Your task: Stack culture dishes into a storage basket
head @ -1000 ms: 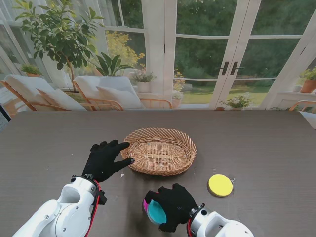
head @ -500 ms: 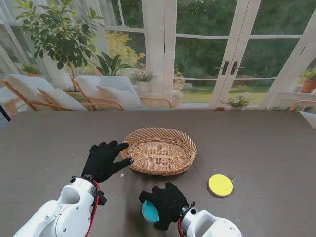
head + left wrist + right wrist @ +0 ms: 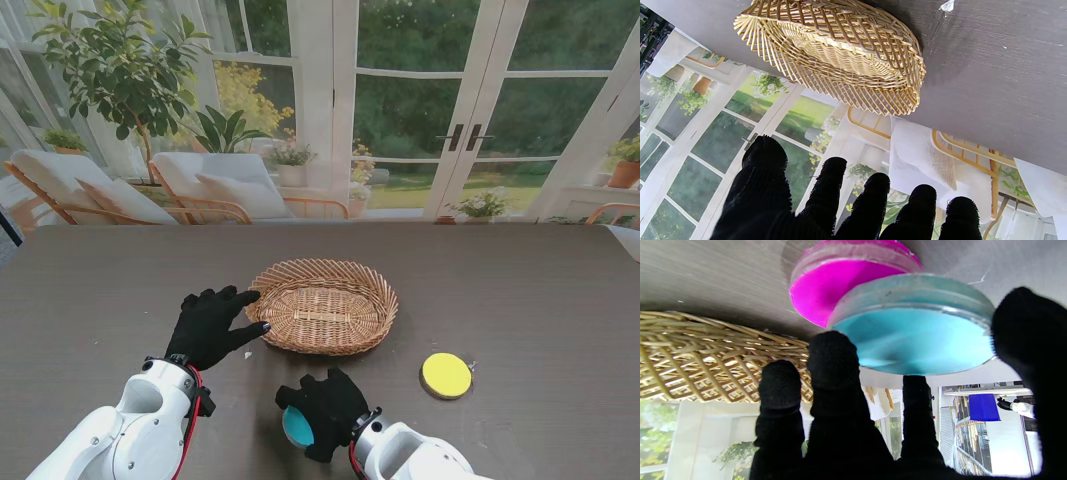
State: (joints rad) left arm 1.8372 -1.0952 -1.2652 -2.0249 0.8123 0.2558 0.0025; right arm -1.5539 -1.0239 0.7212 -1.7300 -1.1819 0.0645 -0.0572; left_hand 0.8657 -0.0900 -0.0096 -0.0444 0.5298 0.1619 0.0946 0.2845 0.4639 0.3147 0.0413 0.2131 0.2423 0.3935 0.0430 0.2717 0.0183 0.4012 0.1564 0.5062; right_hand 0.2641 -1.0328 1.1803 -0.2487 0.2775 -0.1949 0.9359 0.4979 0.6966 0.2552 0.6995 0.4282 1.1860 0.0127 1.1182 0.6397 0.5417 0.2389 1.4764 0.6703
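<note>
At lower left of the stand's frame, the left robot hand [image 3: 212, 326] lies palm down over the dark tabletop [image 3: 90, 300], its gloved fingers spread apart and holding nothing. Its fingertips [image 3: 250, 296] reach the left rim of the basket [image 3: 322, 305]; whether they touch the wicker cannot be told. The left wrist view shows the same spread fingers [image 3: 830, 186] and the basket [image 3: 836, 50] close ahead, with nothing visible inside it.

The basket, an oval of pale wicker, sits at the middle of the frame, upright on the tabletop.

At the lower middle of the frame, nearer to me than the basket, the right robot hand [image 3: 322, 412] is curled around a blue dish [image 3: 296, 427], which peeks out at the hand's left side. In the right wrist view the thumb and fingers [image 3: 833, 363] press on the rim of the blue dish [image 3: 913, 336], gripping it. A pink dish [image 3: 836, 283] lies on the tabletop just beyond, partly covered by the blue one; whether the two touch cannot be told. The basket's side [image 3: 716, 353] is near them.

At right of centre, a yellow dish [image 3: 446, 375] lies flat on the tabletop, well apart from the hand and just off the basket's right end.
</note>
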